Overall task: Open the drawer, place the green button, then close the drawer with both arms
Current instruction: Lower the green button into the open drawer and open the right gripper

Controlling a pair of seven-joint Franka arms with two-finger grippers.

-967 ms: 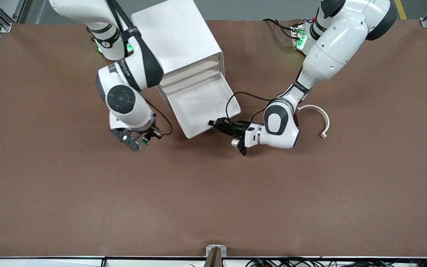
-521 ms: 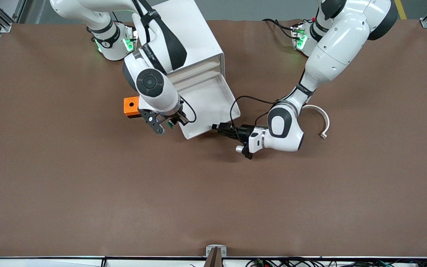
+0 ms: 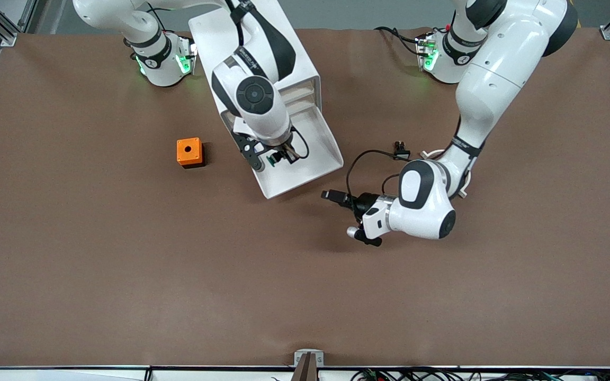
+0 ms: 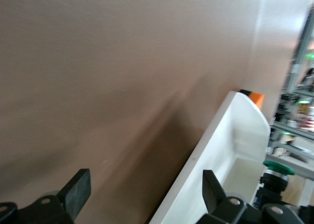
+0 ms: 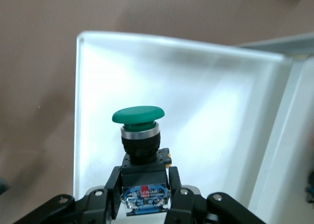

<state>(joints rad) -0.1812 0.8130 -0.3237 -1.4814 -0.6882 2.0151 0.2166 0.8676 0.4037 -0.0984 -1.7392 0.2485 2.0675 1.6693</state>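
The drawer [image 3: 313, 159] stands pulled out of the white cabinet [image 3: 252, 47], and its tray is bare. My right gripper [image 3: 272, 157] is shut on the button [image 3: 272, 156] by its dark body, green cap pointing away, and holds it over the open tray. The right wrist view shows the button [image 5: 140, 130] between the fingers [image 5: 109, 189] above the drawer's white floor [image 5: 206, 91]. My left gripper [image 3: 330, 195] is open and empty, just off the drawer's front corner, over the table. In the left wrist view it [image 4: 144, 189] faces the drawer's front [image 4: 235, 135], with the button [image 4: 278, 169] showing past it.
An orange cube with a hole [image 3: 189, 152] sits on the table beside the cabinet, toward the right arm's end. A small black part [image 3: 401, 144] and a white curved piece [image 3: 431, 153] lie by the left arm's forearm. The brown mat [image 3: 178, 275] stretches toward the front camera.
My right gripper carried the button from beside the cabinet, past the orange cube, to over the open drawer. My left gripper drew back from the drawer's front corner.
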